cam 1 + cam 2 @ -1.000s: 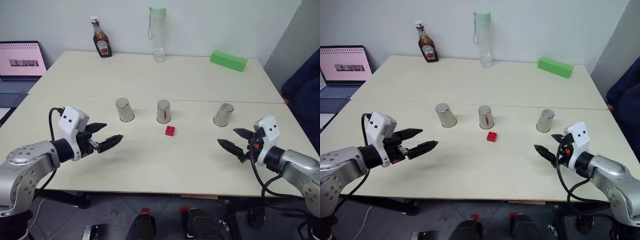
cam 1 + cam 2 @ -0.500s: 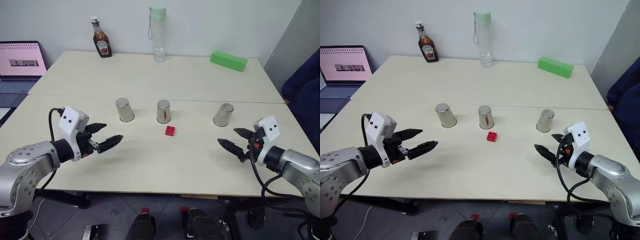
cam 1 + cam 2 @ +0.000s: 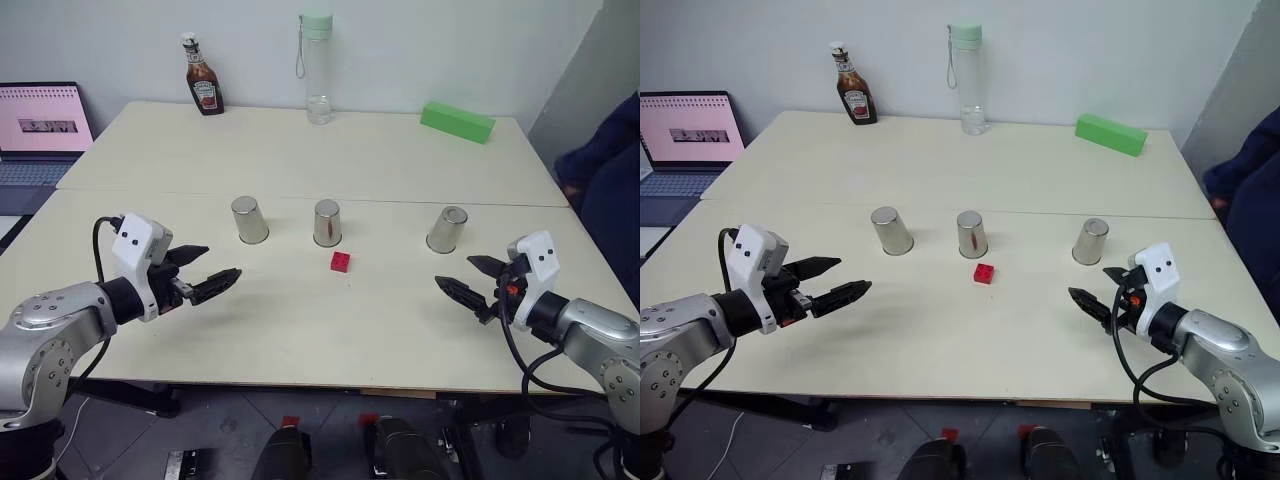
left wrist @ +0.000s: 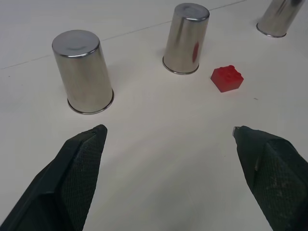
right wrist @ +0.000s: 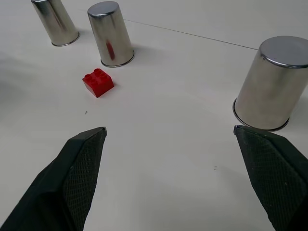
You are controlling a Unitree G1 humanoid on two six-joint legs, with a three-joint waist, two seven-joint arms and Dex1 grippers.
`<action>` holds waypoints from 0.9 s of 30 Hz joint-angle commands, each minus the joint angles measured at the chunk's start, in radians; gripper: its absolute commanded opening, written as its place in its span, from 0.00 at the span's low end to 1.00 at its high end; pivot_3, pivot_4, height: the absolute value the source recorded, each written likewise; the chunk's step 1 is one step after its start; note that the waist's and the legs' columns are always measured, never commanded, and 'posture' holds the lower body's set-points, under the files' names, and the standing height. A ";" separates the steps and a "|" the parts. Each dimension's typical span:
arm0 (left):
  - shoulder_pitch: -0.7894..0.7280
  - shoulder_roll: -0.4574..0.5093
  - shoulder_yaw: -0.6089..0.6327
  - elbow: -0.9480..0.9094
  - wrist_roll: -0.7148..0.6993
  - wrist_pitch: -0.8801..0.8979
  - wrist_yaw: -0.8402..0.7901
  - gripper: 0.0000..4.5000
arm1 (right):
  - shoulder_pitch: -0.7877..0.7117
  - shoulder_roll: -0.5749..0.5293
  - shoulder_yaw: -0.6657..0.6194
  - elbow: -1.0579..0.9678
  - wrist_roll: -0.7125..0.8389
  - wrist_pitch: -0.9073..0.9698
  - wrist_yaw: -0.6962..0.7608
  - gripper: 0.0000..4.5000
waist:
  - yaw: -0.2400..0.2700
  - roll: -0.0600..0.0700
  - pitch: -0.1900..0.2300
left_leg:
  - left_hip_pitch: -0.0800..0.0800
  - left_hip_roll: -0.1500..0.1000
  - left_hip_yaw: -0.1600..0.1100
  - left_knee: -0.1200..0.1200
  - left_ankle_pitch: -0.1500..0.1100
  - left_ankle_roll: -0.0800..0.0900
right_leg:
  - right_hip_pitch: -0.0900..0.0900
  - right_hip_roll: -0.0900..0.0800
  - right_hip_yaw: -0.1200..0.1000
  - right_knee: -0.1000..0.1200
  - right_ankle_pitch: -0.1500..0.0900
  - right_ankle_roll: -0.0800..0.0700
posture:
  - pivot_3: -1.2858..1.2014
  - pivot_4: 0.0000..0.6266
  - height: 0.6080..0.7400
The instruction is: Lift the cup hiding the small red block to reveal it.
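The small red block (image 3: 341,262) lies uncovered on the cream table (image 3: 300,340), just in front of the middle steel cup (image 3: 327,222) and a little to its right, apart from it. That cup stands upside down in a row with two identical cups, the left cup (image 3: 249,219) and the right cup (image 3: 446,229), all rim down on the tabletop. The left gripper (image 3: 205,270) hovers over the near left part of the table, its two black fingers spread apart and empty, aimed toward the cups. The right gripper (image 3: 468,282) hovers near the right cup, fingers likewise wide apart, holding nothing. At the far edge stand a ketchup bottle (image 3: 203,77), a clear water bottle (image 3: 317,68) and a long green block (image 3: 457,121); an open laptop (image 3: 40,125) sits off to the left.
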 commanded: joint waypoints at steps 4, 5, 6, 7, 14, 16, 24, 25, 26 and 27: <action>-0.008 0.021 0.021 0.003 0.013 -0.034 -0.019 0.99 | -0.010 0.001 -0.034 -0.018 0.019 -0.011 -0.007 1.00 | 0.000 0.000 0.000 | 0.000 0.000 0.000 0.000 0.000 0.000 | 0.000 0.000 0.000 0.000 0.000 0.000 | 0.52 0.24 1.00; -0.010 0.022 0.022 0.007 0.014 -0.035 -0.020 0.99 | -0.010 0.000 -0.032 -0.017 0.017 -0.012 -0.007 1.00 | 0.000 0.000 0.000 | 0.000 0.000 0.000 0.000 0.000 0.000 | 0.000 0.000 0.000 0.000 0.000 0.000 | 0.52 0.24 1.00; -0.012 0.022 0.022 0.009 0.015 -0.037 -0.021 0.99 | -0.011 -0.001 -0.032 -0.015 0.016 -0.013 -0.007 1.00 | 0.000 0.000 0.000 | 0.000 0.000 0.000 0.000 0.000 0.000 | 0.000 0.000 0.000 0.000 0.000 0.000 | 0.52 0.24 1.00; -0.013 0.022 0.021 0.011 0.016 -0.038 -0.022 0.99 | -0.012 0.000 -0.032 -0.013 0.016 -0.015 -0.007 1.00 | 0.000 0.000 0.000 | 0.000 0.000 0.000 0.000 0.000 0.000 | 0.000 0.000 0.000 0.000 0.000 0.000 | 0.52 0.24 1.00; -0.023 0.021 0.010 0.023 0.025 -0.048 -0.025 0.99 | -0.015 0.007 -0.024 -0.014 0.014 -0.017 -0.015 1.00 | 0.000 0.000 0.000 | 0.000 0.000 0.000 0.000 0.000 0.000 | 0.000 0.000 0.000 0.000 0.000 0.000 | 0.52 0.24 1.00; -0.031 0.020 0.007 0.026 0.026 -0.048 -0.024 0.99 | -0.015 0.009 -0.025 -0.013 0.015 -0.017 -0.015 1.00 | 0.000 0.000 0.000 | 0.000 0.000 0.000 0.000 0.000 0.000 | 0.000 0.000 0.000 0.000 0.000 0.000 | 0.52 0.24 1.00; -0.038 0.021 0.004 0.032 0.024 -0.047 -0.028 0.99 | -0.007 0.010 -0.028 -0.019 0.016 -0.017 -0.012 1.00 | 0.000 0.000 0.000 | 0.000 0.000 0.000 0.000 0.000 0.000 | 0.000 0.000 0.000 0.000 0.000 0.000 | 0.52 0.24 1.00; -0.037 0.023 0.006 0.032 0.024 -0.047 -0.030 0.99 | -0.006 0.011 -0.029 -0.021 0.017 -0.016 -0.013 1.00 | 0.000 0.000 0.000 | 0.000 0.000 0.000 0.000 0.000 0.000 | 0.000 0.000 0.000 0.000 0.000 0.000 | 0.52 0.24 1.00; -0.034 0.025 0.008 0.033 0.024 -0.047 -0.033 0.99 | -0.003 0.011 -0.030 -0.023 0.018 -0.015 -0.013 1.00 | 0.000 0.000 0.000 | 0.000 0.000 0.000 0.000 0.000 0.000 | 0.000 0.000 0.000 0.000 0.000 0.000 | 0.52 0.24 1.00; -0.032 0.027 0.008 0.033 0.026 -0.049 -0.035 0.99 | -0.002 0.011 -0.029 -0.024 0.018 -0.015 -0.012 1.00 | 0.000 0.000 0.000 | 0.000 0.000 0.000 0.000 0.000 0.000 | 0.000 0.000 0.000 0.000 0.000 0.000 | 0.52 0.24 1.00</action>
